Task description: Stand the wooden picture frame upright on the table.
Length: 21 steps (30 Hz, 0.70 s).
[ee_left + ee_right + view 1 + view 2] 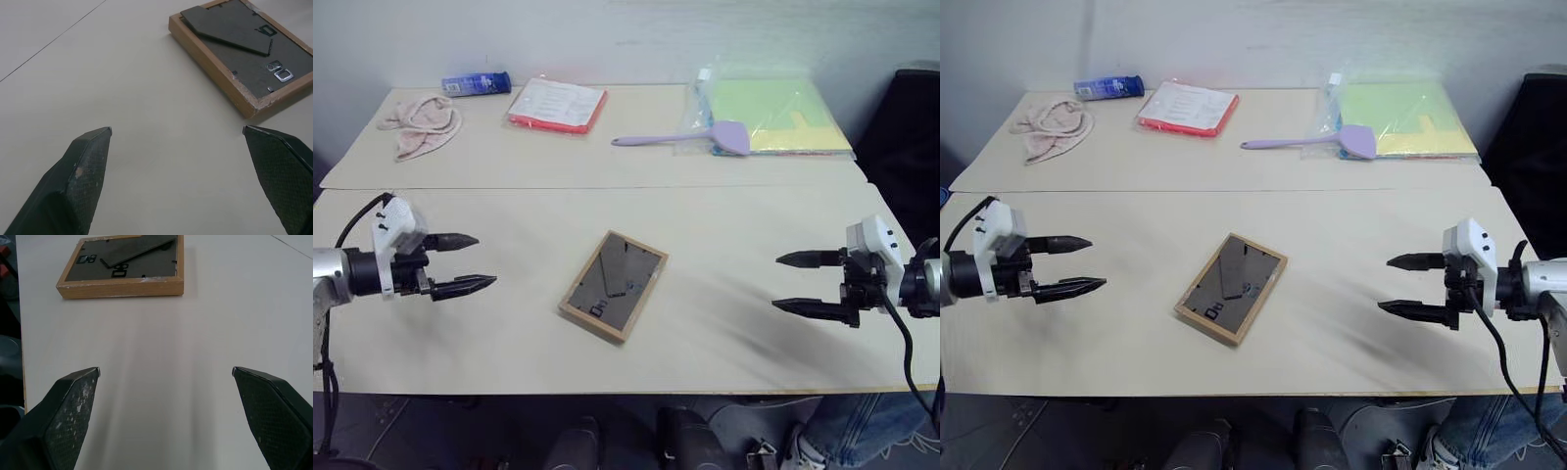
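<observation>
No readable text, label or number shows on anything here

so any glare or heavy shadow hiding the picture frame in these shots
No glare. In the left eye view the wooden picture frame lies evenly lit, with faint streaky shadows on the table; in the left wrist view its dark back reads clearly, and the near fingertips look soft.

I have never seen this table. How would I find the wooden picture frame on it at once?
Look at the pale beige table, at the near panel on the robot's side of the seam. Midway between the two open grippers, touched by neither, lies the wooden picture frame, flat and face down. Its light-wood border around a dark grey back with a fold-out stand sets it apart from the red-edged packet at the far side.
</observation>
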Each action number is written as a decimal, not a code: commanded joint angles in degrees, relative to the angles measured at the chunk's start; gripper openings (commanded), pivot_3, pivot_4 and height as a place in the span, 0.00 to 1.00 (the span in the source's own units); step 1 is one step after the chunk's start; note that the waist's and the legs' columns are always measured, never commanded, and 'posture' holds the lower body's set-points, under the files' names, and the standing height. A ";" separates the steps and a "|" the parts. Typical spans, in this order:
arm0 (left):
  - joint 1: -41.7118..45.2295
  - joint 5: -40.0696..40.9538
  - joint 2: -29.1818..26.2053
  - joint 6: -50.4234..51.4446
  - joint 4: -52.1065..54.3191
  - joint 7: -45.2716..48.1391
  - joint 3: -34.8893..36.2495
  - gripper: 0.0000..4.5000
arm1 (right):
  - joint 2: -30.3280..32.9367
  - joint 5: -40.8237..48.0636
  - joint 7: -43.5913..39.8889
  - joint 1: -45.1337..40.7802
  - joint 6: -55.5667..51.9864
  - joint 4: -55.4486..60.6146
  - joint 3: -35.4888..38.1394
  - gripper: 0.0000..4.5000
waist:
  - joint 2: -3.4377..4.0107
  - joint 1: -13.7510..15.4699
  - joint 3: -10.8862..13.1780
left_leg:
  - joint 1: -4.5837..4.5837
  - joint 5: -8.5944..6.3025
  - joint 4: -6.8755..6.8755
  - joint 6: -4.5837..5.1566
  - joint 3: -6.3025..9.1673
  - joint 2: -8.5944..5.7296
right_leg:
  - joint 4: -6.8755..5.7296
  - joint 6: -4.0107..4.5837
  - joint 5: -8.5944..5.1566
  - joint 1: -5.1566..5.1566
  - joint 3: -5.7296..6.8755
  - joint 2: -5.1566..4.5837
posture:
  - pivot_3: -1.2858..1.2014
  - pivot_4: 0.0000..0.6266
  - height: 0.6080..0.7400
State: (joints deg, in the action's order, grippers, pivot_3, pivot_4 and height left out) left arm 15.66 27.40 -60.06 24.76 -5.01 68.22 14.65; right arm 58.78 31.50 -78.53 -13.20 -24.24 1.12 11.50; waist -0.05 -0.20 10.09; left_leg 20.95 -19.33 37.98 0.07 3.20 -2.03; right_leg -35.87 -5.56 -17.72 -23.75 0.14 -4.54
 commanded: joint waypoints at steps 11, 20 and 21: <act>1.94 -3.43 0.80 -3.80 -1.22 2.05 -3.37 1.00 | -0.44 2.16 3.04 1.96 -2.89 6.90 2.05 0.99 | 0.00 0.19 0.00 | 0.20 0.02 0.14 -0.01 -0.01 -0.02 | -0.09 -0.01 0.01 -0.15 0.00 0.00 | 0.52 0.24 1.00; 10.95 -12.10 5.93 -12.89 -8.96 4.10 -14.10 0.74 | -1.45 -1.91 2.26 0.20 2.36 8.95 -4.01 0.71 | 0.00 0.31 0.00 | 0.19 0.03 0.19 0.00 -0.02 -0.07 | -0.12 -0.04 0.02 -0.15 0.01 0.00 | 0.52 0.24 1.00; 12.04 -13.18 6.63 -13.95 -10.12 4.18 -15.22 0.67 | -1.62 -2.25 2.05 -0.22 2.88 8.93 -4.76 0.64 | 0.00 0.32 0.00 | 0.19 0.03 0.20 0.00 -0.04 -0.08 | -0.13 -0.04 0.02 -0.15 0.02 0.01 | 0.52 0.24 1.00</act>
State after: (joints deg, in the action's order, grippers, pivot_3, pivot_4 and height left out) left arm 26.55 16.06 -53.33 13.24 -14.24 71.91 0.42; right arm 57.40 29.75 -75.74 -12.65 -23.01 8.46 7.00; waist -0.05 0.12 10.09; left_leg 21.16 -19.30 38.19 0.06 3.16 -2.11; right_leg -36.00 -5.61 -17.70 -23.91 0.17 -4.51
